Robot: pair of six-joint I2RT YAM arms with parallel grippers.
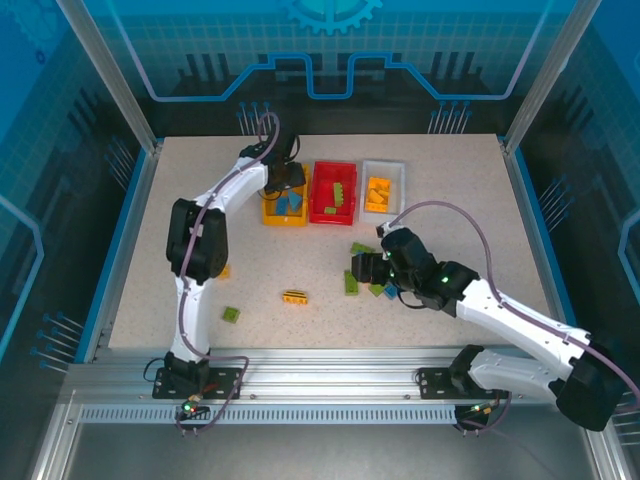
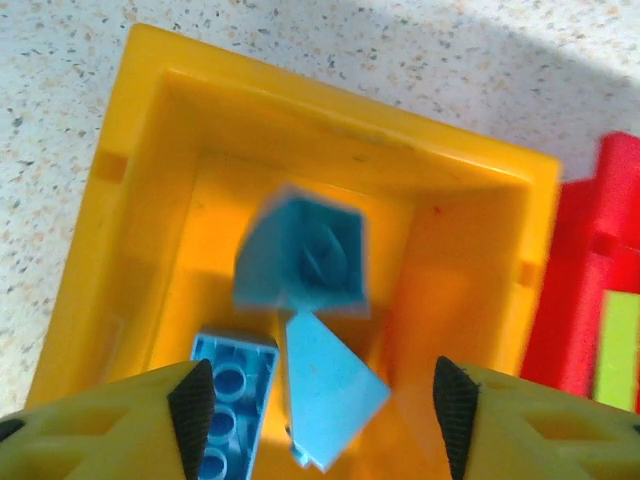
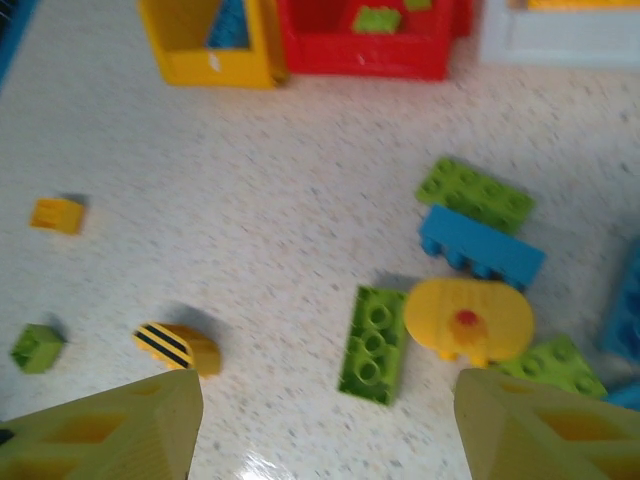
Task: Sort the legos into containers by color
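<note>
Beneath the left gripper (image 2: 322, 410), the floor of the yellow bin (image 2: 130, 180) is crowded by blue bricks (image 2: 305, 265). Ahead of the right gripper (image 3: 327, 400), a green brick (image 3: 372, 343) and a round yellow piece (image 3: 468, 318) are met; bare table (image 3: 250, 230) is left ahead-left.

A: The yellow-orange bin (image 2: 150, 170) is holding nothing but blue: a studded brick (image 2: 232, 385), a paler sloped piece (image 2: 335, 390), and a blurred block (image 2: 305, 255) that is perhaps leaning towards teal.

B: The red bin (image 3: 340, 60) is carrying lime-green pieces (image 3: 375, 18), and the white bin (image 1: 383, 164) is showing orange ones (image 1: 378, 192).

A: The table (image 3: 250, 180) is showing pale beige with dark speckles. On it the striped brick (image 3: 172, 346) is wearing black bands over yellow.

B: The round piece (image 3: 468, 318) is showing yellow with a red dot at its middle. The long brick (image 3: 373, 343) is showing green, the flat brick (image 3: 480, 245) blue.

A: And the two small cubes are showing yellow-orange (image 3: 56, 214) and green (image 3: 36, 347).
</note>
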